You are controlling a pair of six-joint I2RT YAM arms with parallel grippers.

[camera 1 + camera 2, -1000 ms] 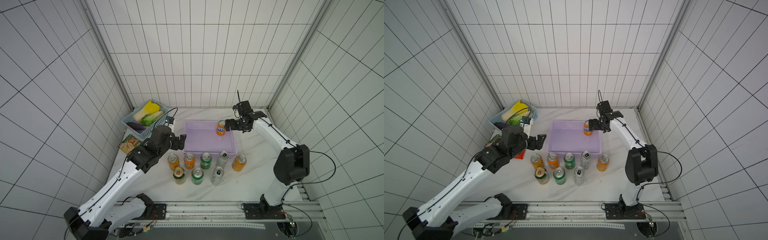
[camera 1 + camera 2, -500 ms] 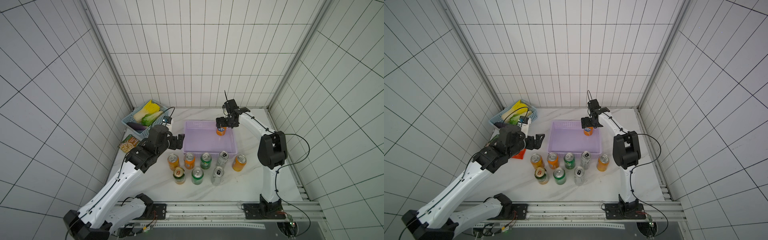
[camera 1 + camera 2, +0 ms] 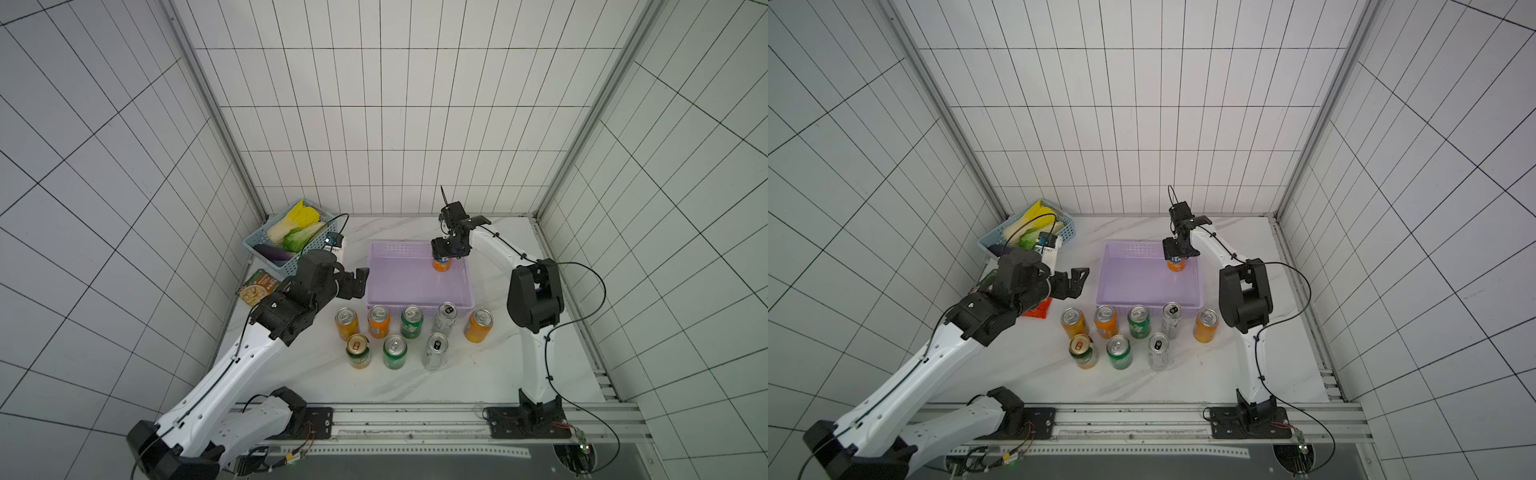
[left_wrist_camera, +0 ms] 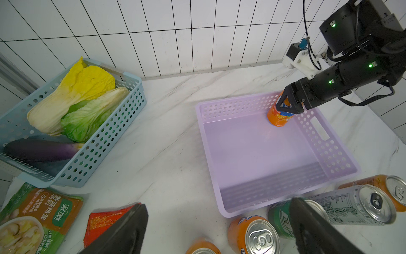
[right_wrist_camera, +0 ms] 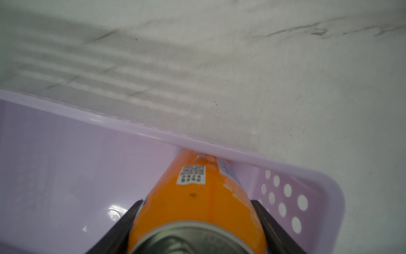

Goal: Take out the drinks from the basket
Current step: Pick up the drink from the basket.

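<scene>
The lilac basket (image 3: 369, 274) (image 3: 1100, 274) (image 4: 206, 140) holds one upright orange can (image 3: 441, 266) (image 3: 1176, 266) (image 4: 278, 118) (image 5: 197, 193) in its far right corner. My right gripper (image 3: 446, 254) (image 3: 1177, 252) (image 4: 287, 105) (image 5: 195, 204) reaches down over that can, with a finger pressed on each side of it. Several more cans (image 3: 411, 322) (image 3: 1138, 322), orange, green and silver, stand in two rows on the table in front of the basket. My left gripper (image 3: 359, 282) (image 3: 1077, 280) (image 4: 218, 204) hangs open and empty to the left of the basket.
A light-blue basket (image 3: 253, 245) (image 4: 136, 96) with cabbage and an eggplant sits at the back left. Snack packets (image 3: 259, 286) (image 4: 44, 211) lie beside it near the left wall. Tiled walls close in the back and both sides.
My right gripper swung in from the right over the orange can in the basket and closed onto it. The left arm has barely moved.
</scene>
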